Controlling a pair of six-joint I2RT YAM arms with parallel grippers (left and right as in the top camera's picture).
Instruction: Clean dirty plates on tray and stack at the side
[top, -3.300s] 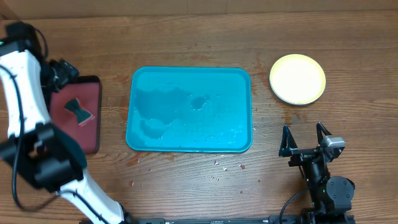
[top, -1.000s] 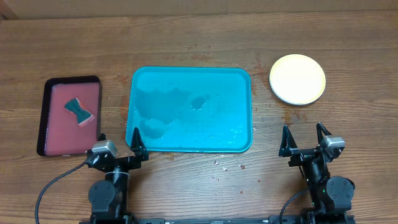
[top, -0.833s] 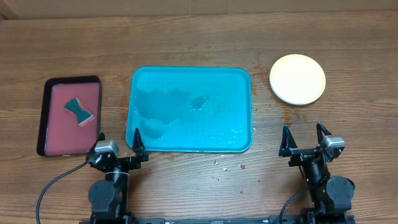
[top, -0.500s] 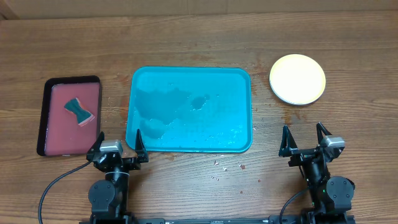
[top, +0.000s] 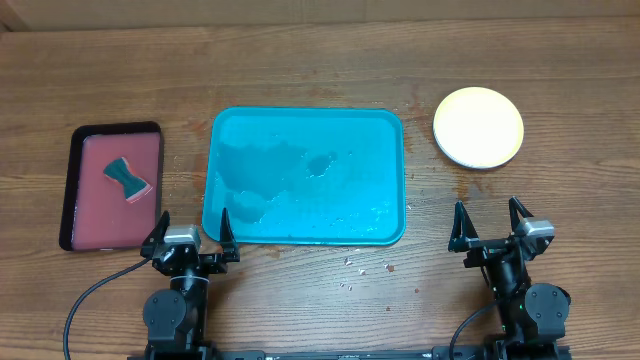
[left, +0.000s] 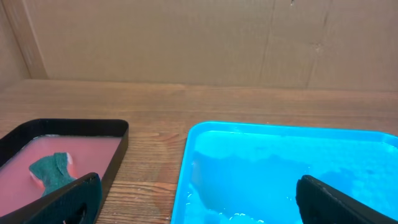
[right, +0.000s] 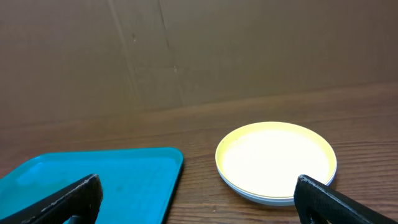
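Observation:
A wet blue tray (top: 305, 120) lies mid-table with no plates on it; it also shows in the left wrist view (left: 286, 168) and the right wrist view (right: 93, 177). A stack of yellow-rimmed plates (top: 478, 127) sits on the table to its right, also in the right wrist view (right: 277, 160). A green sponge (top: 125, 177) lies in a black dish of pink liquid (top: 72, 190), also in the left wrist view (left: 53, 173). My left gripper (top: 189, 232) is open and empty near the tray's front left corner. My right gripper (top: 490, 225) is open and empty in front of the plates.
Small crumbs and droplets (top: 355, 265) lie on the wood in front of the tray. A cardboard wall (left: 199, 37) stands behind the table. The arm bases sit at the front edge.
The left arm swung back from over the pink dish at the far left to its rest at the front edge, then turned slightly to face straight ahead. The right arm has not moved.

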